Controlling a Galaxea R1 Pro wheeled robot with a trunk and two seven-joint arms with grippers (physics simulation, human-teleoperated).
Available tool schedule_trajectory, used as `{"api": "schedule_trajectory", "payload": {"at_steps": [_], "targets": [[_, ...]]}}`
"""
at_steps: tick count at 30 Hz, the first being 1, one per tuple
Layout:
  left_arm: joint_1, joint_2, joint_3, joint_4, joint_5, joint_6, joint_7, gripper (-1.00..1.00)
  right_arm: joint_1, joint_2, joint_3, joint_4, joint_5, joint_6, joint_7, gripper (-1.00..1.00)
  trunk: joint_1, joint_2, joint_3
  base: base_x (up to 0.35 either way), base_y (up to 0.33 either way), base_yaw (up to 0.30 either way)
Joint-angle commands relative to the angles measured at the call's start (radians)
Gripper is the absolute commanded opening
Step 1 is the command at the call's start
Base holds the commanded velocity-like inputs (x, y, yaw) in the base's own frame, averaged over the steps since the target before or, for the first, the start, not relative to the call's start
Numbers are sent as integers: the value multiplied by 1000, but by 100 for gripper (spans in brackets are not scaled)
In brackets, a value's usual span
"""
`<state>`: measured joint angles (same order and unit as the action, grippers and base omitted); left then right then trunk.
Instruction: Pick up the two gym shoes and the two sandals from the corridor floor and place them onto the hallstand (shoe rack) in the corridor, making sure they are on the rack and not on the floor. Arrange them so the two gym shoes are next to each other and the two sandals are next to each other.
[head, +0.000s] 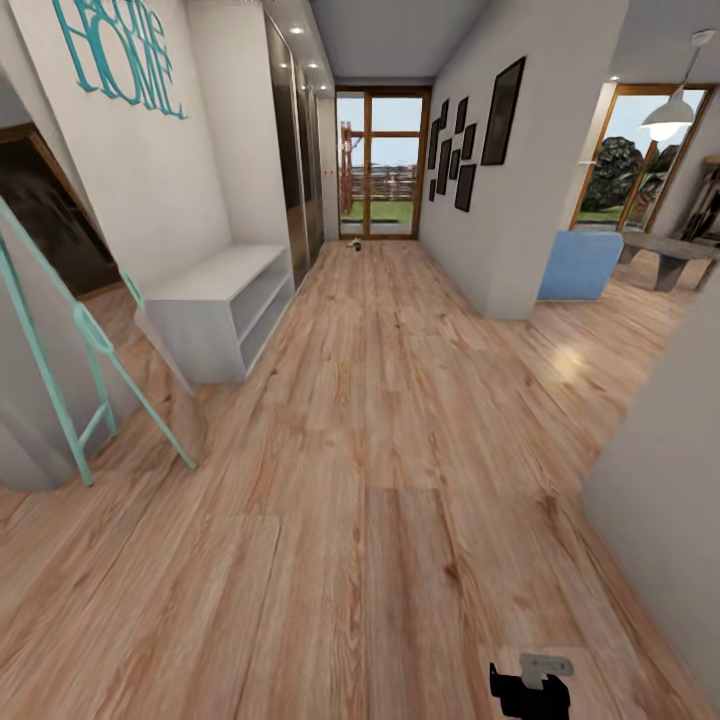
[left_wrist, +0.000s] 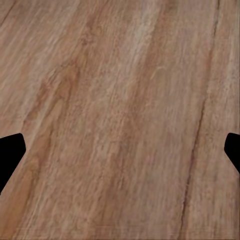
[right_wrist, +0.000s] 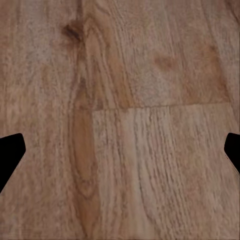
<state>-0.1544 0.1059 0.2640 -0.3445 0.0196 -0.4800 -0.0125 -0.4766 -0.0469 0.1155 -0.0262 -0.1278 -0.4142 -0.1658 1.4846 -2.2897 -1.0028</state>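
Note:
The hallstand (head: 215, 300), a low light-grey bench with two open shelves, stands against the left wall of the corridor, its top and shelves bare. The corridor floor (head: 380, 420) of light brown planks runs from me to a glass door far ahead. By that door lies a small dark shape (head: 352, 243), too small to identify as a gym shoe or a sandal. My left gripper (left_wrist: 120, 150) hangs open over bare planks, its black fingertips (left_wrist: 10, 152) at the picture's edges. My right gripper (right_wrist: 120, 150) is open over the floor too, and part of it (head: 530, 690) shows low in the head view.
A turquoise ladder-like frame (head: 90, 350) leans on the left wall nearer than the hallstand. A grey wall corner (head: 500, 250) juts in on the right, with a blue chair (head: 580, 265) and a bench (head: 670, 250) behind it. A wall (head: 660, 480) stands close at my right.

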Motion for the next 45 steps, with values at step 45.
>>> {"api": "schedule_trajectory", "payload": {"at_steps": [45], "targets": [[-1, 0, 1, 1, 2, -3, -1, 100, 0, 0, 9, 0, -10, -3, -1, 100, 0, 0, 29, 339, -67, 0]]}}
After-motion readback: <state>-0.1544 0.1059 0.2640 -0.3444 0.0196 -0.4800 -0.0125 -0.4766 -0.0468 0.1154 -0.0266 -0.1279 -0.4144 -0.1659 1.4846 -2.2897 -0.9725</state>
